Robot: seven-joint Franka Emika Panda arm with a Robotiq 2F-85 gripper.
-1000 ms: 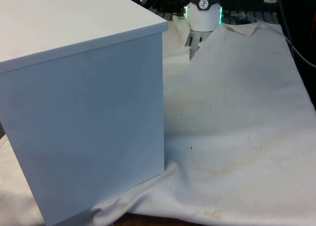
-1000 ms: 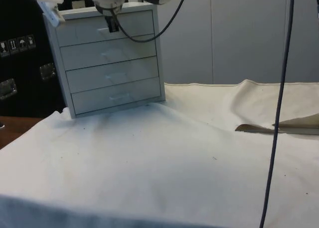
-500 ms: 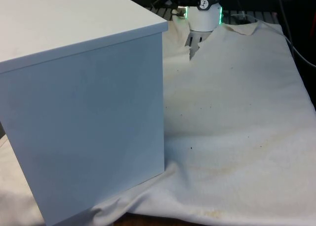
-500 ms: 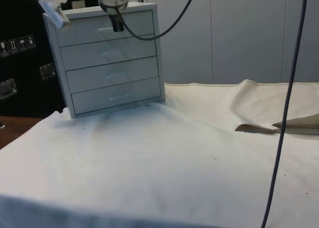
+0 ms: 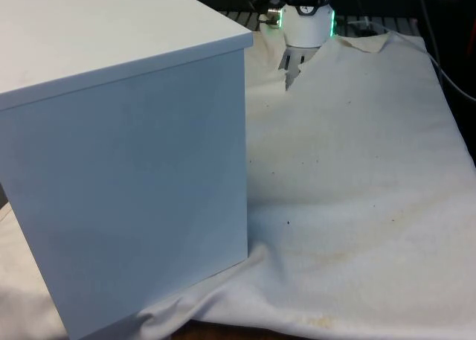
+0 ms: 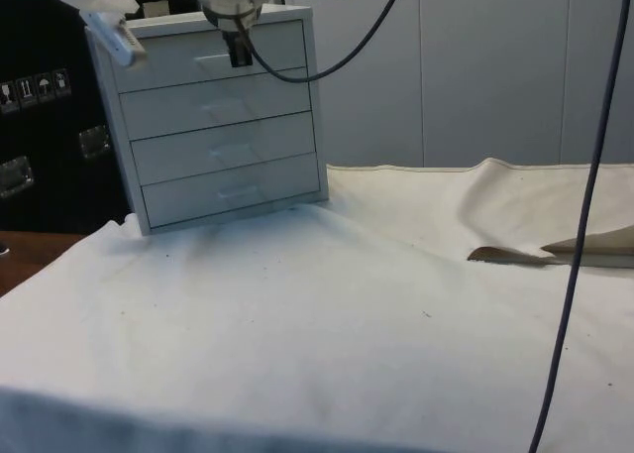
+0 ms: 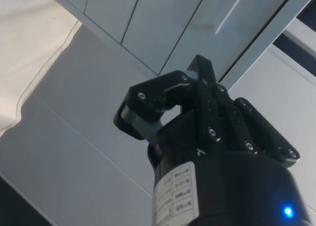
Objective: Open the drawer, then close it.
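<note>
Nearest you in the side view lies the bare white cloth (image 6: 327,314) over the bench, rumpled toward the far right. Beyond it stands the chest of drawers (image 6: 220,126), four drawers stacked, all looking flush and shut. Your hand (image 6: 239,52) hangs in front of the top drawer (image 6: 208,55), right by its handle (image 6: 210,60). In the wrist view the fingers (image 7: 197,87) look pressed close together, with nothing between them that you can make out.

By my reading, you're at the opening step, not yet gripping. Next you'll need to spread the fingers, settle them around that handle, pinch it, then pull straight outward.
</note>
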